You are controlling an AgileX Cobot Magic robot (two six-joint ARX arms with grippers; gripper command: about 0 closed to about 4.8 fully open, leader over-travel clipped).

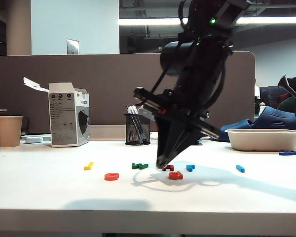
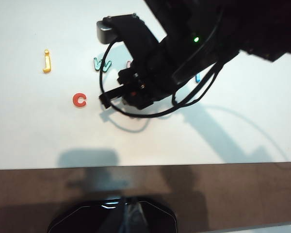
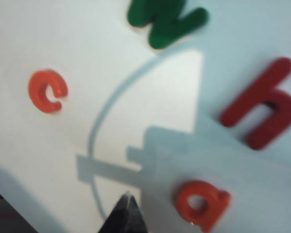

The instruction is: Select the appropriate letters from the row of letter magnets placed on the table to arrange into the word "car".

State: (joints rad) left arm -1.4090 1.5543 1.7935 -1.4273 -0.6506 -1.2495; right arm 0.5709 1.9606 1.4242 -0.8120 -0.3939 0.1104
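Note:
On the white table point(image 1: 49, 192) lie the letter magnets. An orange-red c point(image 1: 111, 176) point(image 2: 79, 100) point(image 3: 47, 91) and an orange-red a point(image 1: 175, 175) point(image 3: 201, 203) sit nearer the front edge than the rest of the row. The light-blue r point(image 1: 190, 168) point(image 2: 198, 77) stays in the row beside the dark-red h point(image 1: 168, 168) point(image 3: 262, 104). My right gripper point(image 1: 161, 164) point(image 3: 127, 204) is shut and empty, its tip just above the table beside the a, on the c's side. My left gripper point(image 2: 131, 209) is nearly shut, most likely on something, high above the table's front edge and outside the exterior view.
The row also holds a yellow j point(image 1: 89, 166) point(image 2: 47, 61), a green w point(image 1: 139, 166) point(image 3: 165, 19) and a blue bar point(image 1: 240, 168). At the back stand a paper cup point(image 1: 9, 130), a box point(image 1: 68, 121), a mesh pen holder point(image 1: 137, 129) and a white tray point(image 1: 263, 139).

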